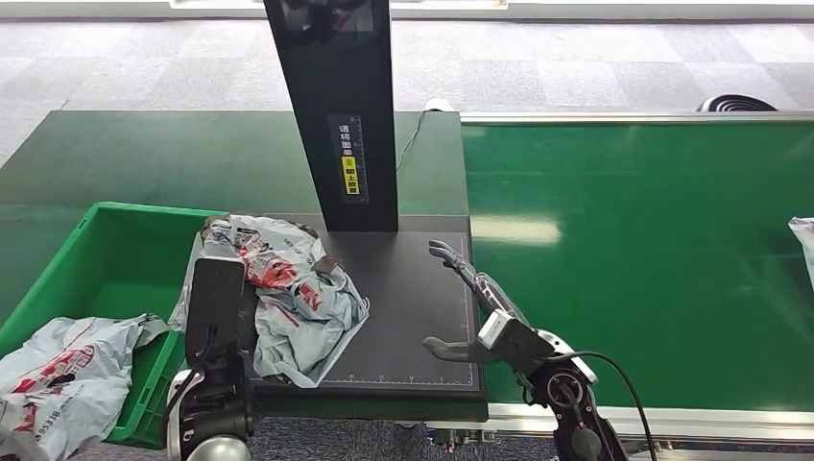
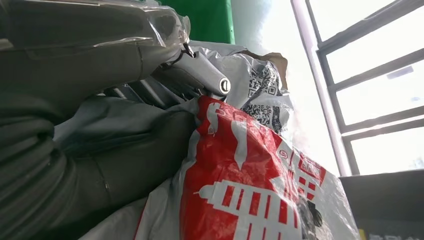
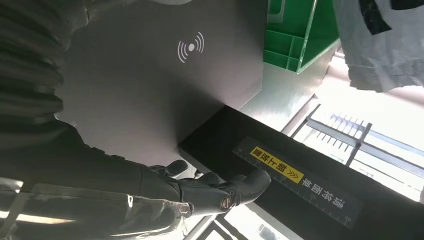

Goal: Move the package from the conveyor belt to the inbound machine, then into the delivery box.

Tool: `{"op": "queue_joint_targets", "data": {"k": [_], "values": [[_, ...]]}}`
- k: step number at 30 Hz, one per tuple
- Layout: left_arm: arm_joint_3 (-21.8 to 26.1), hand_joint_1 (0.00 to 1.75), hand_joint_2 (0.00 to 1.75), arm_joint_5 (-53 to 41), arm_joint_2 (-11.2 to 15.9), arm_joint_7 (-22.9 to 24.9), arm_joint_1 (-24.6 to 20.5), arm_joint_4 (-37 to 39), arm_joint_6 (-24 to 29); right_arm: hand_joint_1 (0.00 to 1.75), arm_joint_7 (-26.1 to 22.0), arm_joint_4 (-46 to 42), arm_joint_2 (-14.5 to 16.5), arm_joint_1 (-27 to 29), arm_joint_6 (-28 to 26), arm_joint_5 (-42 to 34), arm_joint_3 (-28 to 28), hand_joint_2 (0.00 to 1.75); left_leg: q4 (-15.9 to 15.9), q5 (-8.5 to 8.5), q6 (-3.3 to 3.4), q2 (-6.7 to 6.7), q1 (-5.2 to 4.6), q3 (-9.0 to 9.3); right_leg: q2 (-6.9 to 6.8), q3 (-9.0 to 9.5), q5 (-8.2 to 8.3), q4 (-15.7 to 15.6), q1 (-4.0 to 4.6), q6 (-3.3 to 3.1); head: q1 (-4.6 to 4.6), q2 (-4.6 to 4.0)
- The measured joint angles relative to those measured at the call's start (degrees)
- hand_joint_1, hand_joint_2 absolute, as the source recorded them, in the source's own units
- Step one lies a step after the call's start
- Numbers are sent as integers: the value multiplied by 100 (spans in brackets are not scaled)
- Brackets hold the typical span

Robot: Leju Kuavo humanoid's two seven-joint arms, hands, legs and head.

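Head view puts the package (image 1: 293, 303), a crumpled grey bag with red print, in the air above the left part of the inbound machine (image 1: 413, 298) platform just beside the green delivery box (image 1: 106, 269), with the left hand (image 1: 219, 307) gripping it from the box side and the right hand (image 1: 470, 307) hovering with spread fingers, holding nothing, over the platform's right edge beside the conveyor belt (image 1: 653, 259). To finish well, I judge the left hand should keep a firm grip, lift the bag over the box wall and release it beside the other bag (image 1: 58, 379) there. Left wrist view confirms the fingers (image 2: 195, 75) pressed into the plastic, which the head view hides, while the right wrist view shows the machine's sensor mark (image 3: 190, 47).
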Motion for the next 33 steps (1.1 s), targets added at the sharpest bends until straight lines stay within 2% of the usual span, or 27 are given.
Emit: {"op": "queue_joint_targets", "data": {"k": [4,9,16,20,24,26,28,30,32,33], "values": [[20,175,175,-9,90,0,10,-484,329,0,0,25,1,-4,-40,-30,0,175,0,0,0,-1,0,-3,-1,0,0,1,0,0,1,0],[625,175,175,107,-151,0,115,-1157,345,0,-2,86,-5,-20,-187,-110,7,175,0,0,0,-5,0,-5,-4,-1,0,1,0,0,0,-1],[2100,175,175,494,-617,-1,267,-768,344,0,46,62,-13,56,-323,-72,14,175,0,1,0,-9,1,-2,-7,0,0,1,0,0,-1,-1],[3024,150,175,536,-925,-1,277,-555,346,0,83,20,2,105,-345,-7,20,175,-1,1,0,-8,1,-2,-6,0,0,1,0,0,-1,0],[3895,167,175,541,-1177,-1,239,-497,345,0,102,4,49,105,-345,14,33,175,-1,1,0,-9,0,-5,-7,-1,-1,1,0,0,0,-1],[4204,169,175,539,-1269,-1,204,-496,346,0,103,3,69,104,-345,19,42,175,-1,1,0,-10,0,-6,-7,-2,-1,1,0,0,0,-1],[4423,146,175,536,-1330,-1,173,-478,346,0,103,3,81,103,-345,18,54,175,-1,1,0,-11,0,-5,-7,-1,-1,1,0,0,0,-1],[4574,77,175,531,-1368,-1,154,-427,346,0,105,3,83,103,-345,18,63,175,-1,1,0,-11,0,-4,-7,-1,-1,1,0,0,0,-1],[4676,16,175,531,-1395,-1,138,-336,345,0,108,0,84,103,-345,18,67,175,-1,1,0,-11,0,-3,-7,-1,-1,1,0,0,0,-1],[4715,5,175,526,-1405,0,129,-278,345,0,109,-2,85,103,-345,18,68,175,-1,1,0,-11,0,-3,-7,-1,-1,1,0,0,1,-1]]}}
